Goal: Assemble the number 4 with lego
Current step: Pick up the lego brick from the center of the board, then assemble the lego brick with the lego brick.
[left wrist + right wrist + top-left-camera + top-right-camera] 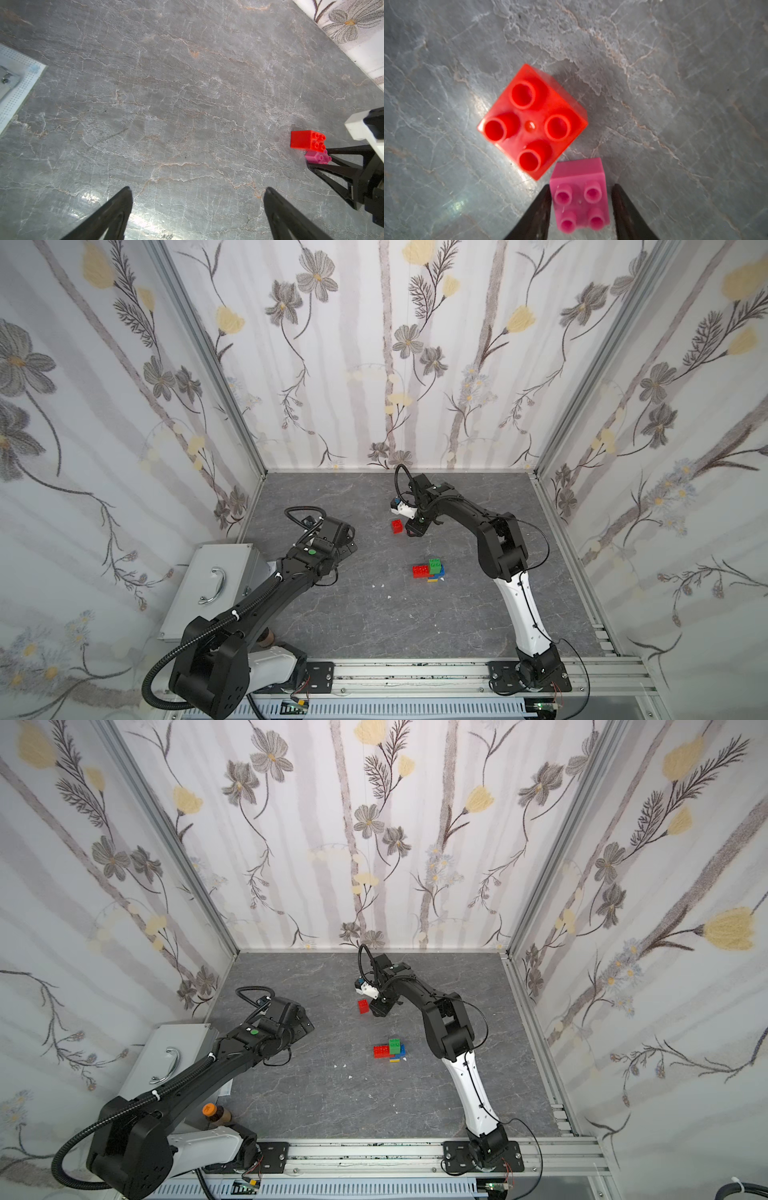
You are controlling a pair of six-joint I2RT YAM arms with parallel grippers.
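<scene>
A small red brick [532, 121] stands studs up on the grey table [675, 62], also seen in both top views [397, 526] [363, 1006]. A pink brick [580, 197] lies right beside it, between the fingers of my right gripper [581, 185]; one finger touches it and a thin gap shows at the other. In a top view the pink brick is hidden under my right gripper [413, 531]. Nearer the front stands part of the number 4: a green brick [435, 564] on a blue brick [441, 571], a longer red brick [421, 571] alongside, yellow [433, 580] at the base. My left gripper [197, 187] hangs wide open over bare table.
A grey metal box with a handle [212, 585] sits at the left edge beside my left arm. A brown bottle [216, 1112] stands by the left arm's base. Small white specks [380, 585] lie near the brick stack. Flowered walls enclose three sides.
</scene>
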